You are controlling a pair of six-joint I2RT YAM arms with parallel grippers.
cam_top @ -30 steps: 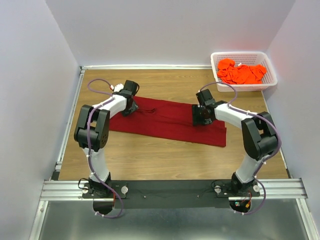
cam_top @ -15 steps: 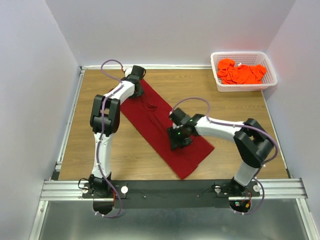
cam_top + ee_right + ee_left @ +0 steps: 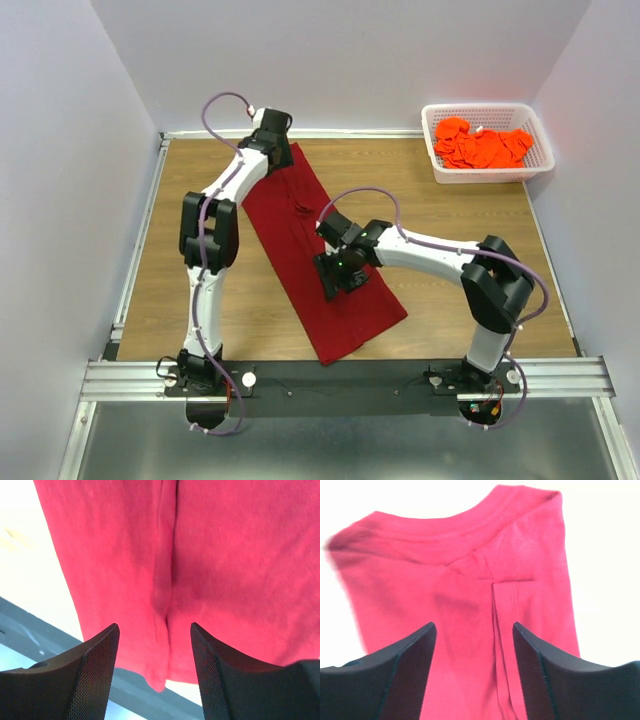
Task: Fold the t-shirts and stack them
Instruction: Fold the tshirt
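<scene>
- Dark red cotton t-shirt (image 3: 285, 225): folded into a long narrow strip, flat on the wooden table (image 3: 450, 300). In the top view it runs on a diagonal from 11 o'clock to 5 o'clock.
- Collar end of the strip is at 11 o'clock, near the back edge of the table. The other end is at 5 o'clock, its corner lapping over the black rail (image 3: 340, 375) along the near edge.
- Left wrist view: ribbed neckband at 12 o'clock, with a stitched fold line running down from it between the fingers.
- Left gripper (image 3: 473, 626): over the collar end, jaws apart. Red cloth lies beneath the gap and nothing is pinched.
- Right gripper (image 3: 154, 626): over the middle of the strip in the top view, jaws apart and clamped on nothing. A lengthwise crease runs through the gap towards 6 o'clock.
- Bright orange t-shirts (image 3: 483, 145): crumpled heap inside the white plastic mesh basket (image 3: 490, 174), at the table's 2 o'clock corner, well apart from the red strip.
- A small white scrap sits among the orange cloth. It is too small to read.
</scene>
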